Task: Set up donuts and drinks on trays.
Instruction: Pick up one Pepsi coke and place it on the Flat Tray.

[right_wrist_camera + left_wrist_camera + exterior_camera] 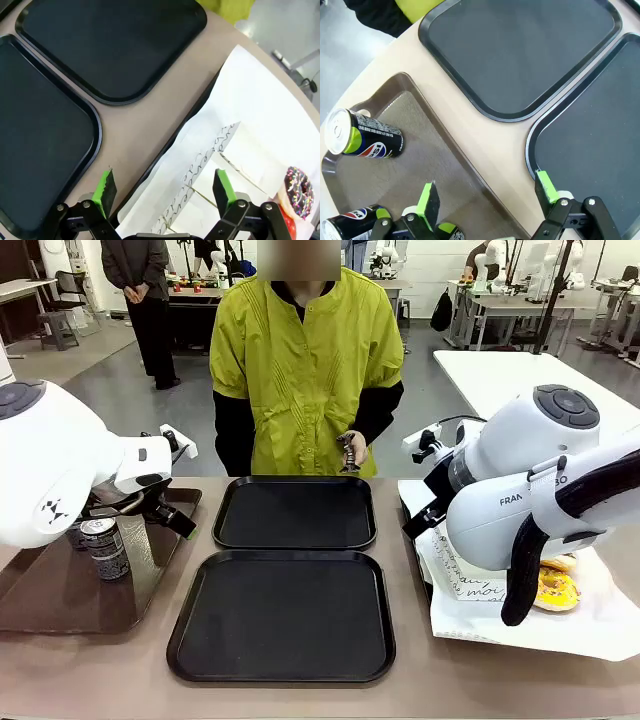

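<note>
Black near tray (280, 615) lies before far tray (295, 512). Left gripper (487, 192), wide open and holding nothing, hangs over the brown tray (435, 150) with cans (365, 140). The right gripper (162, 187), likewise, hangs over white paper (260, 115) bearing donuts (298, 192). Farther, a hand (352, 452) holds perhaps tongs.

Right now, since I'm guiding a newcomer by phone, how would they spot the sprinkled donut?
Look to the robot's right side of the table, at the tray lined with white paper. On it lies the sprinkled donut: dark chocolate glaze with coloured sprinkles, unlike the red-glazed one beside it.
</note>
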`<state>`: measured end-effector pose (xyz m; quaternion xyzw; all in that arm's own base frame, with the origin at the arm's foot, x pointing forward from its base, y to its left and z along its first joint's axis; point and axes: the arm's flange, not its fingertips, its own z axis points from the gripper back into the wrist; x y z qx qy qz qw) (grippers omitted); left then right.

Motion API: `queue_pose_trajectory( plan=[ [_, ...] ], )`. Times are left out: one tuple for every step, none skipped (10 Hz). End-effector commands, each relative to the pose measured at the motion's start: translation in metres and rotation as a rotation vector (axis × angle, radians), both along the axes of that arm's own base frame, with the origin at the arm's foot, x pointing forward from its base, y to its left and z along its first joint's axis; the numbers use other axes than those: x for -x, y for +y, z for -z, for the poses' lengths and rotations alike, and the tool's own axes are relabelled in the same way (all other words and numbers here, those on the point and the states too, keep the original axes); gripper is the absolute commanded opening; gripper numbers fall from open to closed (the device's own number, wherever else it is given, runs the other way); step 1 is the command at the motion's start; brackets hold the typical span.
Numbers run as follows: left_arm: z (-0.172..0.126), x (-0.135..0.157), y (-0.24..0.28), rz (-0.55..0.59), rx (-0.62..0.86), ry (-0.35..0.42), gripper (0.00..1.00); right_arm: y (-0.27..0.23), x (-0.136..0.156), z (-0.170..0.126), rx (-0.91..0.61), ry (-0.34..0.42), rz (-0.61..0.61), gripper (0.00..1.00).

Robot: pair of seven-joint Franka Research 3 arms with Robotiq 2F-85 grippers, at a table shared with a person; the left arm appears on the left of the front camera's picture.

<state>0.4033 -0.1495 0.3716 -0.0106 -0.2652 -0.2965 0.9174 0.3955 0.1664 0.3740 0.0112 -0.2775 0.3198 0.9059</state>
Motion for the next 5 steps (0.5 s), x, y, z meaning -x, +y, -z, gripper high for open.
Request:
queue_pose_trajectory(
  plan=[
    [0.0000, 0.0001, -0.0001, 0.000, 0.000, 0.000, 1.00, 0.0000, 0.0000, 0.0000, 0.000, 0.000, 0.000, 1.00],
    [0.0000, 0.0001, -0.0001, 0.000, 0.000, 0.000, 1.00, 0.0000, 0.0000, 0.0000, 0.000, 0.000, 0.000, 1.00],
    [0.0000, 0.0001, -0.0001, 0.000, 0.000, 0.000, 1.00, 0.0000, 0.0000, 0.0000, 0.000, 0.000, 0.000, 1.00],
    [0.0000, 0.0001, -0.0001, 0.000, 0.000, 0.000, 1.00, 0.0000, 0.0000, 0.0000, 0.000, 0.000, 0.000, 1.00],
    [0.0000, 0.0001, -0.0001, 0.000, 0.000, 0.000, 1.00, 0.0000, 0.0000, 0.0000, 0.000, 0.000, 0.000, 1.00]
  ],
)
